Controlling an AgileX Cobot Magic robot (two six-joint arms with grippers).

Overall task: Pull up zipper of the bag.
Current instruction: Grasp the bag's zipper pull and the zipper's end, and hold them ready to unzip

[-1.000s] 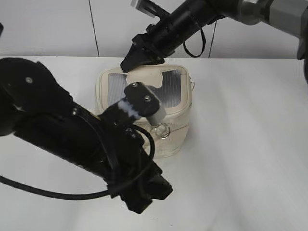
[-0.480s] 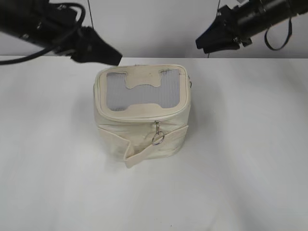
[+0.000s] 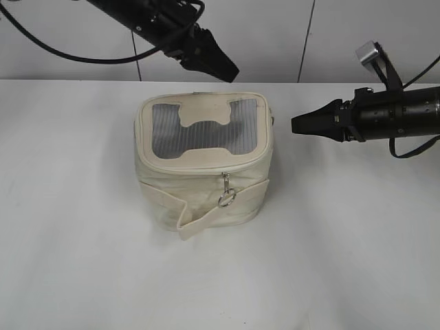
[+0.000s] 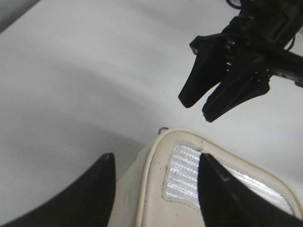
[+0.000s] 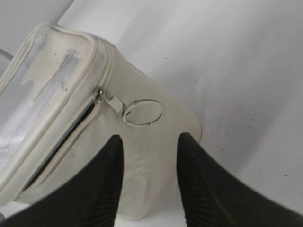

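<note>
Zipper: part open beside the ring pull.
Right gripper: spread, empty, facing the pull.
Left gripper: spread over bag corner.
Tip: pinch the ring, steady the bag.

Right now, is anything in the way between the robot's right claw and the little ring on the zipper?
Nothing visible: the open right gripper looks straight at the zipper pull on the bag, with only bare bag side between.

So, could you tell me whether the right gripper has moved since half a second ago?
Yes. The right gripper moved sideways from above the bag to beside its right side.
</note>
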